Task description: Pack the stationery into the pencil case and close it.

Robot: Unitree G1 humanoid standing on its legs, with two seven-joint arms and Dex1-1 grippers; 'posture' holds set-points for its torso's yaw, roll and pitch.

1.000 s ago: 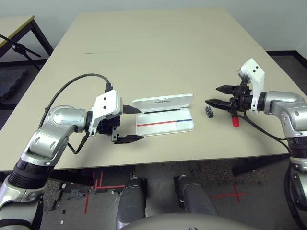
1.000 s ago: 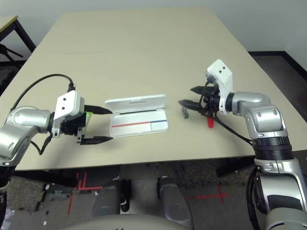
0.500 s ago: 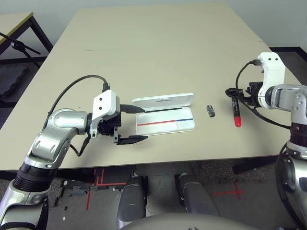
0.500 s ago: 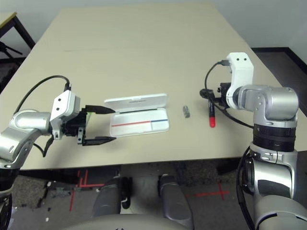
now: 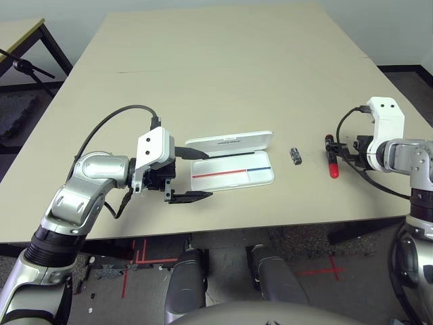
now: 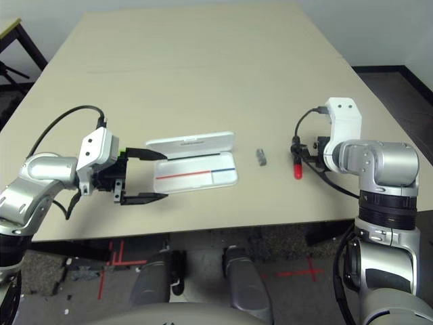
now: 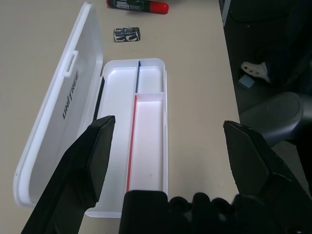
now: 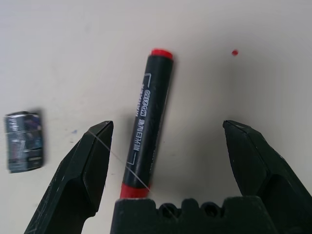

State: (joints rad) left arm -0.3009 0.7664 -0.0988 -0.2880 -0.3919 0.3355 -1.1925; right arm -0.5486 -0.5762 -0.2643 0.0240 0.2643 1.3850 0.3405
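The white pencil case lies open in the middle of the table, its lid tipped back and a red-and-blue stripe inside. My left gripper is open at the case's left end, with nothing between its fingers. A sliver of lime-green stick shows behind that gripper. Right of the case lies a tiny dark metallic piece, then the red and black marker. My right gripper is open above the marker, one finger on each side of it and neither touching.
The tan table stretches far back behind the case. Its front edge runs just below both grippers. A black cable loops over my left forearm. A second table stands at the far left.
My right arm has drawn back to the right and turned its gripper down over the marker. The left gripper has edged a little closer to the case. Both stay open.
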